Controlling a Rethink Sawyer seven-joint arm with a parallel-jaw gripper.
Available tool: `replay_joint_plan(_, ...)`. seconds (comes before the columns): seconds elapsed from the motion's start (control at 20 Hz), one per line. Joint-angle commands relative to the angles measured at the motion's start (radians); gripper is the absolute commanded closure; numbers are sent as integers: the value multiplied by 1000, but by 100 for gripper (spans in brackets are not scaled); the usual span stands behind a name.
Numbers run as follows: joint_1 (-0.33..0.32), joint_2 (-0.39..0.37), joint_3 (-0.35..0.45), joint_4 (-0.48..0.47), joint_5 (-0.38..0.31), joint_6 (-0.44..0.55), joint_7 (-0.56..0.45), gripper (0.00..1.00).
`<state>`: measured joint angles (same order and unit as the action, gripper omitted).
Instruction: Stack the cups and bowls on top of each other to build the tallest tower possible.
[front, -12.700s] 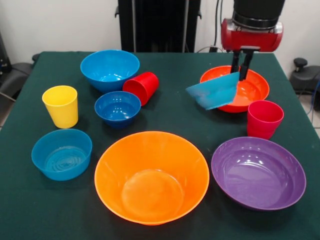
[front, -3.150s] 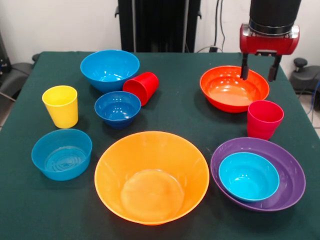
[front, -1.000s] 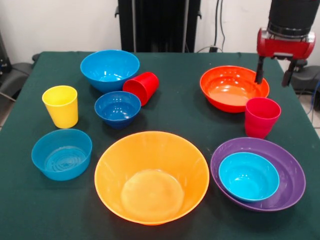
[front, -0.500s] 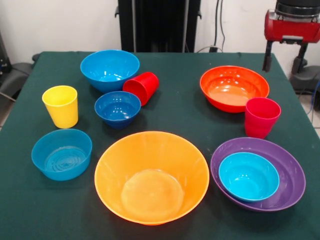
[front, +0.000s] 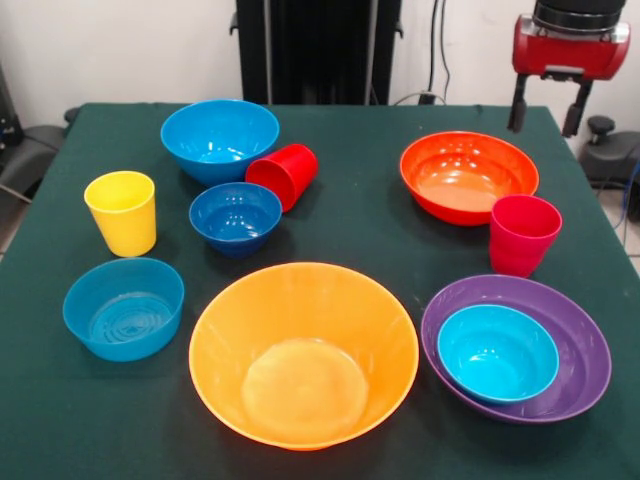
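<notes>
1. A dark green table (front: 360, 235) stands before a pale wall, with a black column behind its far edge.
2. Against half a second ago, the pincer (front: 545, 108) has slid from the top right corner a little toward nine o'clock; every cup and bowl lies as before.
3. The tower so far: a light blue bowl (front: 497, 352) nested in the purple bowl (front: 580, 345), at five o'clock on the table.
4. The red-orange bowl (front: 468, 177) sits at two o'clock, with the pinkish-red cup (front: 524, 236) upright just beside it.
5. The huge orange bowl (front: 303, 352) lies at six o'clock.
6. Three blue bowls, the yellow cup (front: 122, 211) and the tipped red cup (front: 284, 175) fill the ten-o'clock side.
7. The pincer hangs empty to the right of the red-orange bowl, near the table's right edge, fingers (front: 517, 104) spread and pointing down.
</notes>
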<state>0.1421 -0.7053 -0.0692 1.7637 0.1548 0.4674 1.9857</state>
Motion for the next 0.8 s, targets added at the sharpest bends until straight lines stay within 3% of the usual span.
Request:
replay_joint_plan(0.05, 3, 43, 59, 100, 20, -44, 173, 0)
replay_joint_plan(0.8, 11, 146, 87, 82, 40, -188, 202, 0)
